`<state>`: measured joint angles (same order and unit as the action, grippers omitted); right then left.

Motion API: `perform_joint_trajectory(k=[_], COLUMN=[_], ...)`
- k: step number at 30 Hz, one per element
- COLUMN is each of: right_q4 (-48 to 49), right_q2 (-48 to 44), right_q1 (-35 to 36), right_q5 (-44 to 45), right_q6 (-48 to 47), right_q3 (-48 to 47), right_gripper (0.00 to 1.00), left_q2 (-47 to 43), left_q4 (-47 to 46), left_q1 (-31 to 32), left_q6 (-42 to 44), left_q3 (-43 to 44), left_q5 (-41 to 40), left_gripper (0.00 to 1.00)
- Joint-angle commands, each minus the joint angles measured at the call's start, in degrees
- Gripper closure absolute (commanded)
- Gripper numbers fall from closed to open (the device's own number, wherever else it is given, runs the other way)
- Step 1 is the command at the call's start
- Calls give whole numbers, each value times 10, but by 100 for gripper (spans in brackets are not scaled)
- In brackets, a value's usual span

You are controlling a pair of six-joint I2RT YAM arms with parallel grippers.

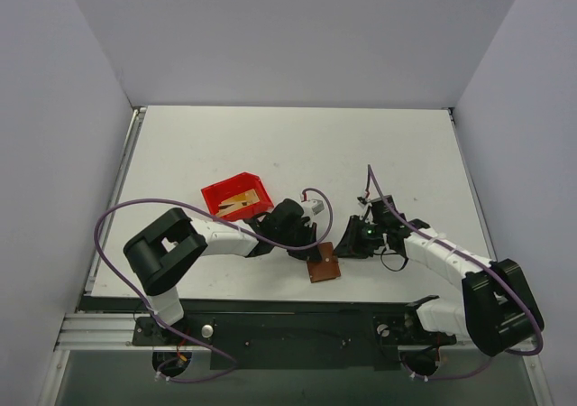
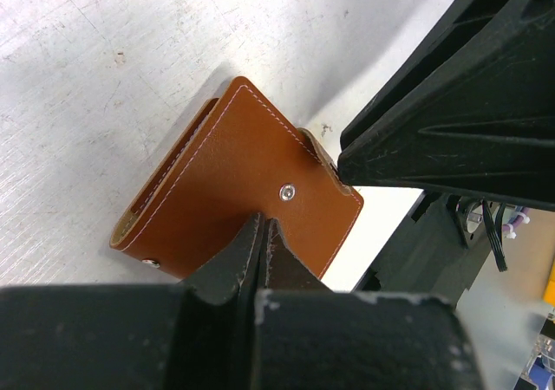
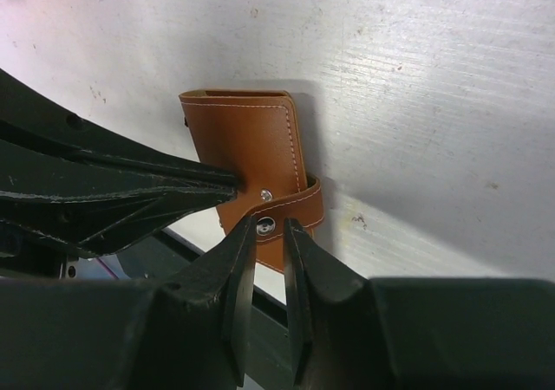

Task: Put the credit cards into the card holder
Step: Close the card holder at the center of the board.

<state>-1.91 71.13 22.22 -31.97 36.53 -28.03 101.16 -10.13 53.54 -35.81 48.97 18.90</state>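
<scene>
Top view: card holder (image 1: 323,268) lower centre, at the table's (image 1: 270,144) lower edge; credit cards (image 1: 242,201) lie in the red bin (image 1: 209,197), centre-left. Left wrist view: left gripper (image 2: 263,227) closed, tips pressing the holder's cover, lower centre. Right wrist view: right gripper (image 3: 269,230) narrow around the snap tab (image 3: 299,201); actual pinch not confirmable. Judged best: peel tab upward, holder pinned

Scuffed white tabletop (image 1: 270,144) in view: a red plastic bin (image 1: 215,195) sits left of centre, and a small brown leather folding wallet (image 1: 323,268) lies right at the near edge, apart from the bin.
</scene>
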Motion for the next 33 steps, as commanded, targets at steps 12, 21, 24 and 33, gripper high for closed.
perform_joint_trajectory(k=[12, 21, 24, 33], right_q4=[54, 65, 65, 54], right_q2=[32, 48, 48, 49], right_q1=[27, 46, 51, 63], right_q5=[-22, -13, -7, 7], right_q6=[23, 30, 31, 26], right_q3=[4, 0, 0, -5], right_gripper=[85, 86, 87, 91], left_q2=[6, 6, 5, 3], left_q4=[-6, -6, -7, -13], left_q1=[3, 3, 3, 3], left_q6=[3, 6, 7, 5], left_q3=[4, 4, 2, -5], left_q5=[3, 4, 4, 4], left_gripper=[100, 100, 100, 100])
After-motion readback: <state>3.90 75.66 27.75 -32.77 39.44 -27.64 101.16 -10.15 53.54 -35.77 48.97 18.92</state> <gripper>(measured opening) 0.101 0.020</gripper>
